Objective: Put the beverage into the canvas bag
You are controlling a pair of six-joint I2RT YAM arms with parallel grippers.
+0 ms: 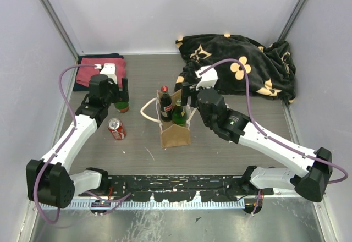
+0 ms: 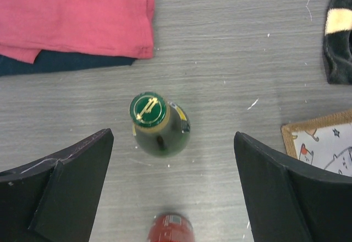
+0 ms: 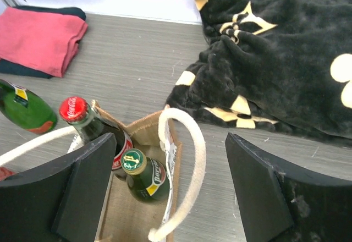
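Observation:
The tan canvas bag (image 1: 176,135) stands upright mid-table with white rope handles (image 3: 187,154). A red-capped cola bottle (image 1: 165,100) and a green bottle (image 1: 179,113) stand in it; both show in the right wrist view, cola (image 3: 82,119) and green (image 3: 145,175). Another green bottle (image 1: 121,105) stands on the table left of the bag. My left gripper (image 1: 122,94) is open just above it; the bottle (image 2: 159,125) sits ahead of the fingers, not touched. My right gripper (image 1: 186,97) is open and empty above the bag's right side (image 3: 142,127).
A red can (image 1: 116,128) stands left of the bag, just below the left gripper (image 2: 170,230). Folded red cloth (image 1: 99,70) on dark cloth lies at back left. A black flowered blanket (image 1: 242,63) fills the back right.

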